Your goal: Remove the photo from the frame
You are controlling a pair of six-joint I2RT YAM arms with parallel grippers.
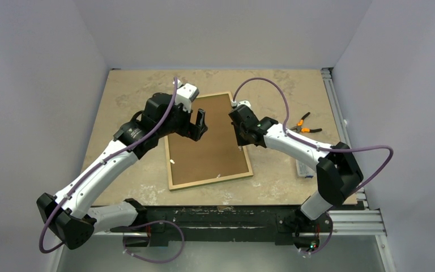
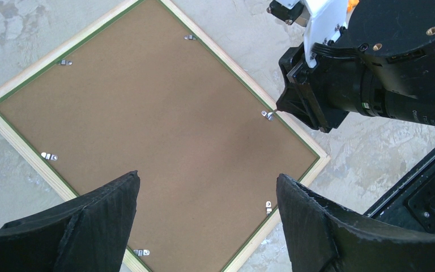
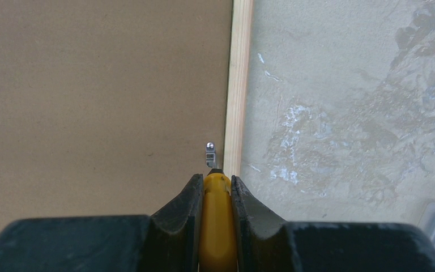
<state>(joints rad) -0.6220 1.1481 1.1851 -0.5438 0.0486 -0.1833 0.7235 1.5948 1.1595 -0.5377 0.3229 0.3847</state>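
Observation:
The frame (image 1: pixel 209 182) lies face down on the table, its light wood back edge up and a thin green line inside it (image 2: pixel 11 136). The photo (image 1: pixel 207 147) sits in it, only its brown fibreboard back (image 2: pixel 158 124) showing, held by small metal clips (image 2: pixel 267 115). My left gripper (image 1: pixel 198 126) hovers open and empty over the board's upper left part (image 2: pixel 207 181). My right gripper (image 1: pixel 239 139) is shut on a yellow-handled tool (image 3: pixel 217 221), whose dark tip is at a clip (image 3: pixel 210 153) by the frame's right edge (image 3: pixel 238 85).
Orange-handled pliers (image 1: pixel 305 126) lie on the table right of the frame. A small clear plastic box (image 1: pixel 304 169) sits near the right arm's elbow. A metal rail (image 1: pixel 340 113) runs along the table's right edge.

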